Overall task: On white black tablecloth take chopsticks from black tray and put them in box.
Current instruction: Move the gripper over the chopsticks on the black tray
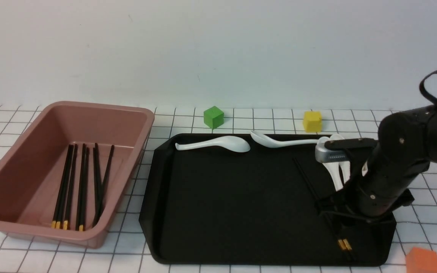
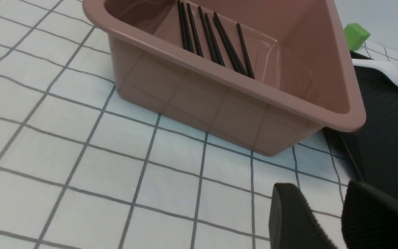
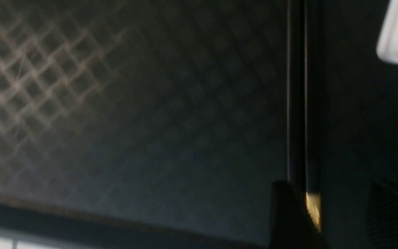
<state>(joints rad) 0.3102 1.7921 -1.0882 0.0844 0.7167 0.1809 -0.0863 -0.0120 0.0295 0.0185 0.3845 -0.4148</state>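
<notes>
A pair of black chopsticks [image 1: 309,182] lies on the right part of the black tray [image 1: 233,204], with its yellow bands toward the near rim. My right gripper [image 1: 337,216] is down over them, open. In the right wrist view the chopsticks [image 3: 297,103] run between the fingers, close beside one finger [image 3: 287,214], and the gripper [image 3: 330,188] is not closed on them. The pink box [image 1: 25,151] stands on the checked tablecloth [image 1: 188,121] left of the tray. My left gripper [image 2: 321,188] hovers open and empty over the cloth beside the box [image 2: 219,107].
Several black chopsticks [image 1: 82,185] lie in the box. White spoons [image 1: 218,144] [image 1: 283,141] lie along the tray's far edge, another partly under my right arm. A green cube [image 1: 213,116] and a yellow cube [image 1: 312,121] sit behind the tray. An orange block [image 1: 423,261] is near right.
</notes>
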